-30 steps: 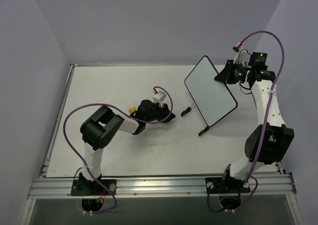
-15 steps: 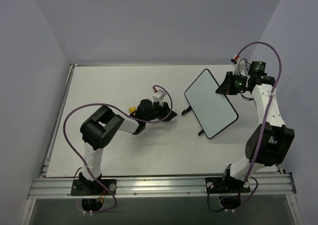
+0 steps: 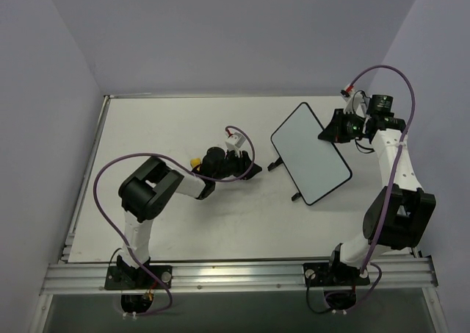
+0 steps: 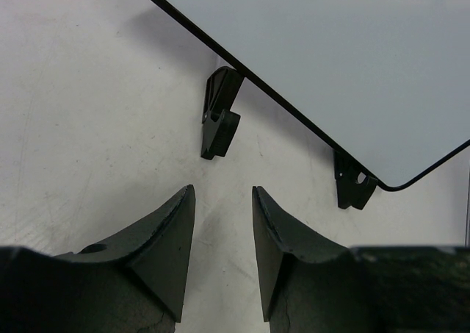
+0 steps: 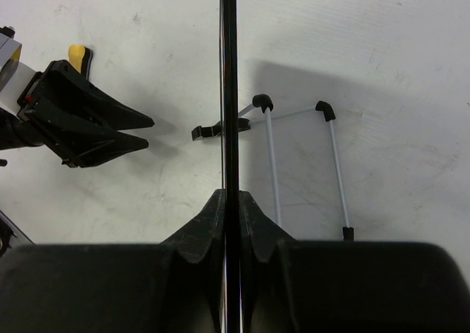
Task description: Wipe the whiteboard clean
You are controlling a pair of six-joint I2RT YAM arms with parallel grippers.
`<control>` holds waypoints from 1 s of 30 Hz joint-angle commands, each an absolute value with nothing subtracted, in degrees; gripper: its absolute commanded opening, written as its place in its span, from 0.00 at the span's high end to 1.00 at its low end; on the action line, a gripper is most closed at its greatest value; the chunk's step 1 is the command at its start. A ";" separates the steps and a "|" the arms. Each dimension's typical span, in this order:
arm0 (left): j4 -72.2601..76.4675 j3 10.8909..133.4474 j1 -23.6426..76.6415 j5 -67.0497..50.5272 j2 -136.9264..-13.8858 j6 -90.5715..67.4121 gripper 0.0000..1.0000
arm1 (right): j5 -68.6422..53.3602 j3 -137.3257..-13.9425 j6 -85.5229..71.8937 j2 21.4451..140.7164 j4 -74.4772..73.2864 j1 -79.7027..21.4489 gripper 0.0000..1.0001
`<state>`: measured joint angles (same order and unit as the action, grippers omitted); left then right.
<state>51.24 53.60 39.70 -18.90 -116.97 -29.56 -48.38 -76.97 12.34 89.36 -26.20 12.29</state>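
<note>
- White desk [image 3: 147,127], lavender walls on three sides, arms bolted at the near edge.
- One whiteboard [image 3: 308,153], right of centre on the desk, tilted with its face turned up and toward the left arm. I judge that's to present the face for wiping.
- Right hand [image 3: 327,131] is clamped on the whiteboard's far-right frame edge. In the right wrist view the frame runs edge-on straight between its fingers [image 5: 213,223]. It looks like it's lowering the board.
- Left hand [image 3: 253,170] sits low over the desk just beside the board's near edge, fingers a little apart, gripping nothing.
- Board face reads blank from the top and left wrist views, no sums visible. I'd judge the erasing done or nearly so.
- Two black feet: one [image 4: 219,116], the other [image 4: 354,186]. Can't tell if they touch the desk.
- Two thin grey rods [image 5: 270,164] with black tips lie behind the board.
- One small yellow piece [image 3: 194,162] by the left wrist. Can't tell if it's the eraser.
</note>
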 commanded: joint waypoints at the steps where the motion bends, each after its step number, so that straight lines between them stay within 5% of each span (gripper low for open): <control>1: 55.28 53.52 39.81 -19.95 -115.22 -29.53 0.55 | -46.93 -75.59 14.24 88.15 -24.52 11.08 1.00; 30: 55.46 53.00 39.46 -19.42 -115.22 -29.62 0.55 | -54.05 -73.30 13.71 85.52 -21.88 10.99 1.00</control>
